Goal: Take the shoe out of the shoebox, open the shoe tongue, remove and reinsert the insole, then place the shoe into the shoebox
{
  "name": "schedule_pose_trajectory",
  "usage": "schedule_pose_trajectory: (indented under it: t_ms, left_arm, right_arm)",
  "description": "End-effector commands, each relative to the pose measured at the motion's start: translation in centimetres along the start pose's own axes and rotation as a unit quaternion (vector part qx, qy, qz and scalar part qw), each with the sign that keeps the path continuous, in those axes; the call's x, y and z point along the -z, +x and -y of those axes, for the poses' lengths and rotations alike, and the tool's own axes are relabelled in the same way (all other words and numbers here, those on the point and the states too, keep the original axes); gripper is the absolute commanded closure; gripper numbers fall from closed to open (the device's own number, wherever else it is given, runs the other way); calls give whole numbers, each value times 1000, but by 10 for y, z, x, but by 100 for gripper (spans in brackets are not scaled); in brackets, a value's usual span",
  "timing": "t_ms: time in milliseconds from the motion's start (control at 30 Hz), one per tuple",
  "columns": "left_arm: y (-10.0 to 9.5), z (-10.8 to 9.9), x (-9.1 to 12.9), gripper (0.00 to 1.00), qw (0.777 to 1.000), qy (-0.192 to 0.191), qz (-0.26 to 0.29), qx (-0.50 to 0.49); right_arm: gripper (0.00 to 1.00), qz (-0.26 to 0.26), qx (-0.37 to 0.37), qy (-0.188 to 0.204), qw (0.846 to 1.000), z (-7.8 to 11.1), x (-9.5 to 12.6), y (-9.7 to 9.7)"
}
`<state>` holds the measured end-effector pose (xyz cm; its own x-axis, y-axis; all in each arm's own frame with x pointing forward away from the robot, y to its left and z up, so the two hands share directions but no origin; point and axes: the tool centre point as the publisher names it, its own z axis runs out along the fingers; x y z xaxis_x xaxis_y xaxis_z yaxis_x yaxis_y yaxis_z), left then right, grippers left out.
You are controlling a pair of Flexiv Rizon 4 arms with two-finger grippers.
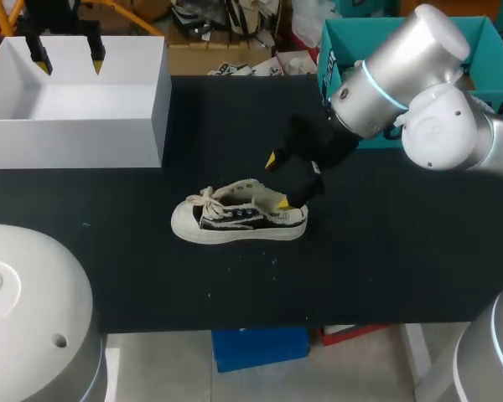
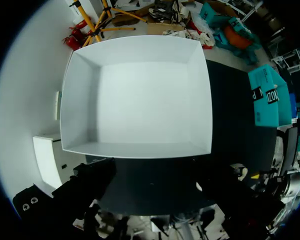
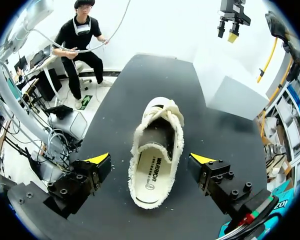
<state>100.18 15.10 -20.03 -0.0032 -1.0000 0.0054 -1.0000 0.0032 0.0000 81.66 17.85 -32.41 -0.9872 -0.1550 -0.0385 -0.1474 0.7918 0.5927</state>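
Black table [image 1: 386,251]: shoe [image 1: 235,222] out, centre, insole [image 3: 152,172] in; shoebox [image 1: 151,109] empty, 10 o'clock. Right gripper [image 1: 277,181] spread over heel, left gripper [image 1: 68,59] spread over shoebox. Reboxing pending; insole step unclear.

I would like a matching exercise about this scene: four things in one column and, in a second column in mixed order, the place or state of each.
Column one:
1. shoe
2. shoebox
3. left pincer
4. right pincer

Column two:
a. open, above the shoebox
b. open, one finger on each side of the shoe's heel end
c. white and empty, at the far left of the table
d. standing on its sole on the table, outside the shoebox

Pairs: 1-d, 2-c, 3-a, 4-b
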Motion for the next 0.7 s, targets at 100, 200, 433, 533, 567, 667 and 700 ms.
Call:
schedule_pose_trajectory:
  t_ms: [100,200,433,533,567,667,700]
  left_arm:
    - [1,0,0,0,1000,-1,2,1]
    - [1,0,0,0,1000,-1,2,1]
    - [1,0,0,0,1000,-1,2,1]
    - [1,0,0,0,1000,-1,2,1]
    - [1,0,0,0,1000,-1,2,1]
    - [1,0,0,0,1000,-1,2,1]
    - [1,0,0,0,1000,-1,2,1]
  right_arm:
    - [0,1,-1,0,1000,0,-1,1]
    - [0,1,-1,0,1000,0,-1,1]
    - [0,1,-1,0,1000,0,-1,1]
    - [0,1,-1,0,1000,0,-1,1]
    - [0,1,-1,0,1000,0,-1,1]
    - [0,33,-2,-60,998,2,0,7]
    - [0,29,-3,-56,998,3,1,8]
